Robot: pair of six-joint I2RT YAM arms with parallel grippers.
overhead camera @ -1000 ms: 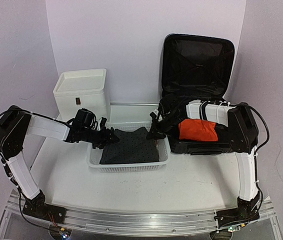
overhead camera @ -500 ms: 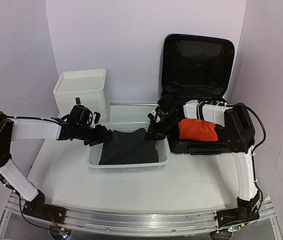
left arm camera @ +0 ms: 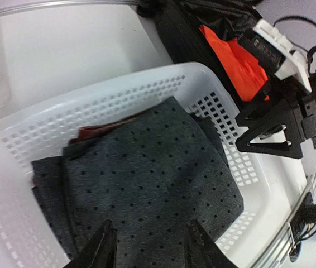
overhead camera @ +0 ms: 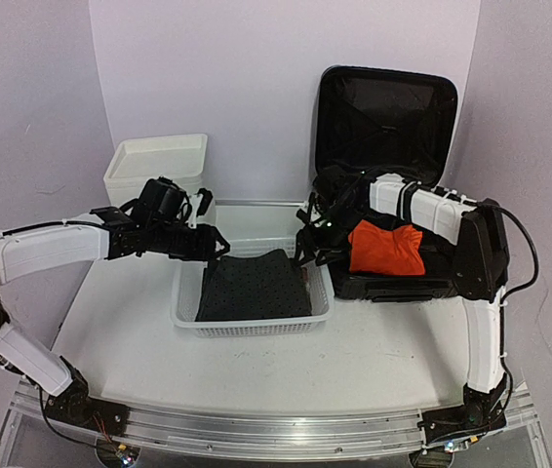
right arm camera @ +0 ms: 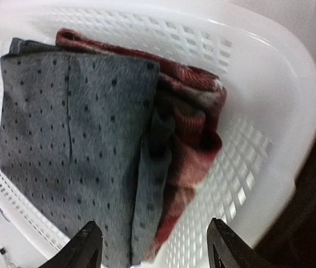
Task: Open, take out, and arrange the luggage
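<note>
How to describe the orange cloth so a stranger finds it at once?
Find the big black luggage, open at the right rear of the table. In its lower half lies an orange cloth. Nothing else is orange; the basket holds grey and red cloths.

We see only part of the red garment [right arm camera: 190,120] beneath the grey dotted cloth [right arm camera: 63,123] in the basket [right arm camera: 283,89]. The orange cloth [overhead camera: 386,251] and the right arm [overhead camera: 422,207] cover the floor of the luggage [overhead camera: 383,117]. The bottom edges of the wrist views crop the left gripper [left arm camera: 149,237] and the right gripper [right arm camera: 153,234].
</note>
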